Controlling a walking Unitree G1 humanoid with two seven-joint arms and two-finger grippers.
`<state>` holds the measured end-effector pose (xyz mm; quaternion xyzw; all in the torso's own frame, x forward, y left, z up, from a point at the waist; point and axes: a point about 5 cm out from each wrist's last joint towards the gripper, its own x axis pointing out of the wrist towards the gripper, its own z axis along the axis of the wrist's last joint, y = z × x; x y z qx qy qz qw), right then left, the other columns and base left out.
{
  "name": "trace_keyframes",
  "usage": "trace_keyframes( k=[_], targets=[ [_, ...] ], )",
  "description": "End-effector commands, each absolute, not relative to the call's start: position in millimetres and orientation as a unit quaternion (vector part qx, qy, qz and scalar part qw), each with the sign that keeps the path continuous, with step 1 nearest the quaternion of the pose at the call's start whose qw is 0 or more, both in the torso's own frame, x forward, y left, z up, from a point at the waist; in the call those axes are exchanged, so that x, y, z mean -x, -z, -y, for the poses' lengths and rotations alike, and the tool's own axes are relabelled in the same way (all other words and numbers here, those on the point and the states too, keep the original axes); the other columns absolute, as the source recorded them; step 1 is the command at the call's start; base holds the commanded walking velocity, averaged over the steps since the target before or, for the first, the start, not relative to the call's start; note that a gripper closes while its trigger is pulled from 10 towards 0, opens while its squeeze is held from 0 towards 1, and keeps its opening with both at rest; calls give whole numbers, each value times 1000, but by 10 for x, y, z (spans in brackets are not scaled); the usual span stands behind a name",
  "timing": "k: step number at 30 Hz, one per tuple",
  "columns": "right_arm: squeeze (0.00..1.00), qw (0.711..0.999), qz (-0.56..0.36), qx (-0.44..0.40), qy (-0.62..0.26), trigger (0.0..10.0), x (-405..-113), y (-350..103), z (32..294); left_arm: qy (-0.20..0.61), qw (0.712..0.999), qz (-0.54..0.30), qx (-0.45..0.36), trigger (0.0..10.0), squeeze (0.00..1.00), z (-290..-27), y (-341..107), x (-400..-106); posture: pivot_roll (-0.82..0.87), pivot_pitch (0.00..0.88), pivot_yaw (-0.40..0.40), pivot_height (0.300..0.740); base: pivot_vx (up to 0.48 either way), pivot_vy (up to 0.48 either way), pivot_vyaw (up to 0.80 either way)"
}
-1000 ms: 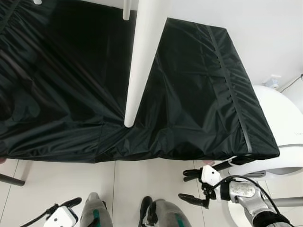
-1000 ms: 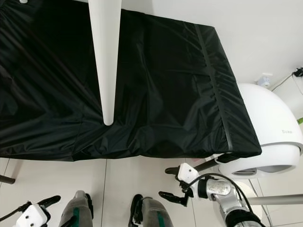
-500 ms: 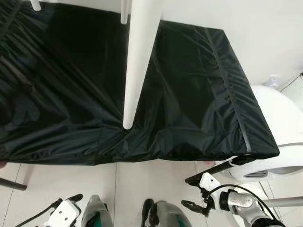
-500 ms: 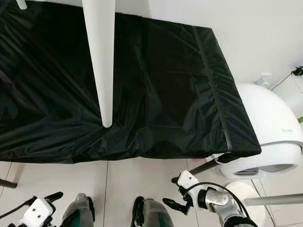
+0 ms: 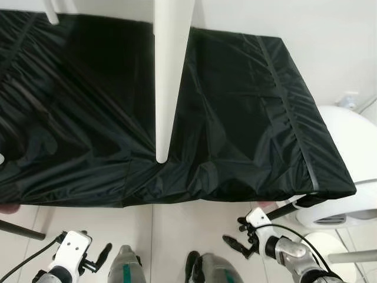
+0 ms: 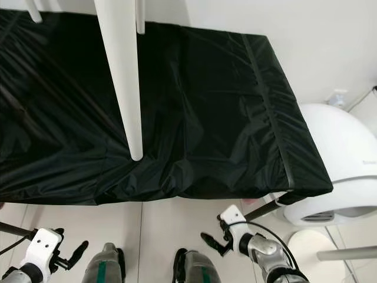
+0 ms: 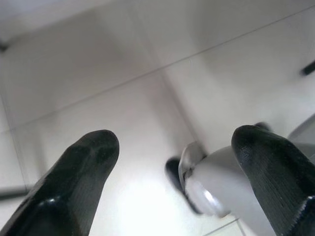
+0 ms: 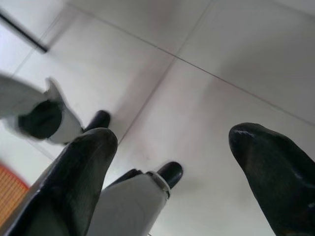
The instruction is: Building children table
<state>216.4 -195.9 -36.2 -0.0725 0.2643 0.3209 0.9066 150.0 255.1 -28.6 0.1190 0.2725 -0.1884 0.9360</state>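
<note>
Table legs (image 5: 168, 88), several, black cover (image 5: 247, 124)

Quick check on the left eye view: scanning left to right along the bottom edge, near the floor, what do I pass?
Left end effector → robot's left foot → robot's right foot → right end effector → white round-bodied appliance at the far right.
</note>
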Motion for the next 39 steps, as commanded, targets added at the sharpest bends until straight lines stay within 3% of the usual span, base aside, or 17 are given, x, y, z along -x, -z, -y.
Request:
trace_keyframes(
  k=[1, 2, 16, 30, 33, 39],
  targets=[
    [0, 907, -284, 64, -303, 10000, -2095, 421, 1997, 147, 937, -290, -125, 10000, 0, -2571, 369, -1423, 153, 162, -54, 740, 0, 0, 0],
    [0, 915, -294, 53, -271, 10000, -2086, 464, 1972, 104, 938, -313, -109, 10000, 0, -2570, 478, -1473, 145, 159, -42, 740, 0, 0, 0],
    [0, 915, -365, 36, -169, 10000, -1934, 676, 1899, -25, 921, -383, -72, 10000, 0, -2501, 691, -1640, 112, 128, -5, 740, 0, 0, 0],
    [0, 904, -417, 25, -92, 10000, -1849, 784, 1882, -35, 905, -419, -63, 10000, 0, -2169, 793, -1753, 40, 50, 18, 740, 0, 0, 0],
    [0, 906, -415, 32, -70, 10000, -1837, 793, 1886, -20, 905, -419, -70, 10000, 0, -1980, 793, -1842, 8, 17, 22, 740, 0, 0, 0],
    [0, 907, -415, 40, -56, 10000, -1820, 798, 1922, 7, 907, -412, -85, 10000, 0, -1851, 778, -1910, 1, 10, 20, 740, 0, 0, 0]
  ],
)
